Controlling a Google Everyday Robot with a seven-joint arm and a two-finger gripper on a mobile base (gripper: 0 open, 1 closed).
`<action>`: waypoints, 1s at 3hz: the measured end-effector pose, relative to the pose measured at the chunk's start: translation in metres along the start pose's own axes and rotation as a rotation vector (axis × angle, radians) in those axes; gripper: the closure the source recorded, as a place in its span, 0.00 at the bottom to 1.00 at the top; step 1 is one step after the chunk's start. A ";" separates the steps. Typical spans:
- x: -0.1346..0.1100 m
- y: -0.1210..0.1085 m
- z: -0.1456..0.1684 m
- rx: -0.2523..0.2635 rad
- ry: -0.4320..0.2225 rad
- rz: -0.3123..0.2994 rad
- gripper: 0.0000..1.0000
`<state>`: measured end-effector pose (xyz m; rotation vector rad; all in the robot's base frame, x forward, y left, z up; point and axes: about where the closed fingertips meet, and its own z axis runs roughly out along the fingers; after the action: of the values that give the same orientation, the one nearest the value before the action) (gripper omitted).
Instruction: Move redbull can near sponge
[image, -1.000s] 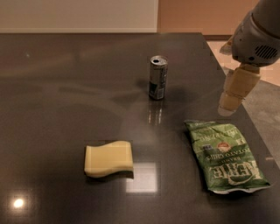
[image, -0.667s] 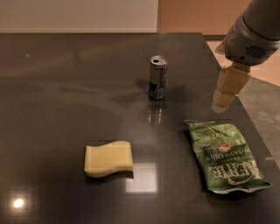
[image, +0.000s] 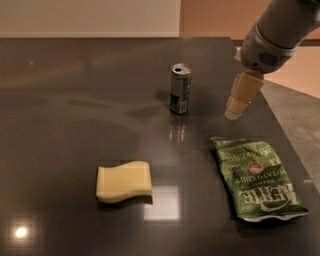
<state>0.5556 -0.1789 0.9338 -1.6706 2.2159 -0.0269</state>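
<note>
Moved since a second ago: only your tool (image: 233, 111), which has travelled leftward over the table (image: 75, 100), from above the right edge to a spot nearer the redbull can (image: 180, 89). Sponge, can and chip bag lie where they lay before.

Item one, the sponge (image: 124, 181): a pale yellow foam block with wavy edges. It lies flat in the front left part of the table, long side running left to right, on its own. A bright square reflection sits on the dark surface just beside its right end.

Item two, the redbull can: a slim silver can with dark blue markings. It stands upright towards the back of the table, right of centre, with its pull-tab top showing. It is well apart from the sponge, behind it and to the right, and stands free. Its reflection runs down the glossy surface in front of it.

Item three, your tool: pale and tapered, pointing down and slightly left from the grey arm (image: 275, 35) that enters at the upper right corner. It hangs to the right of the can, near it but apart, and it carries nothing. You cannot tell from this view whether it is set wide or narrow.

Item four, the chip bag (image: 256, 180): a flat green bag lying at the front right, below the tool in the view and close to the table's right edge. It is apart from both can and sponge.
</note>
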 end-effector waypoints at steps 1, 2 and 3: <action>-0.023 -0.022 0.024 -0.022 -0.071 0.028 0.00; -0.046 -0.033 0.040 -0.051 -0.138 0.042 0.00; -0.068 -0.038 0.051 -0.078 -0.197 0.048 0.00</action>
<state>0.6220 -0.1168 0.9138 -1.5847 2.1319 0.2301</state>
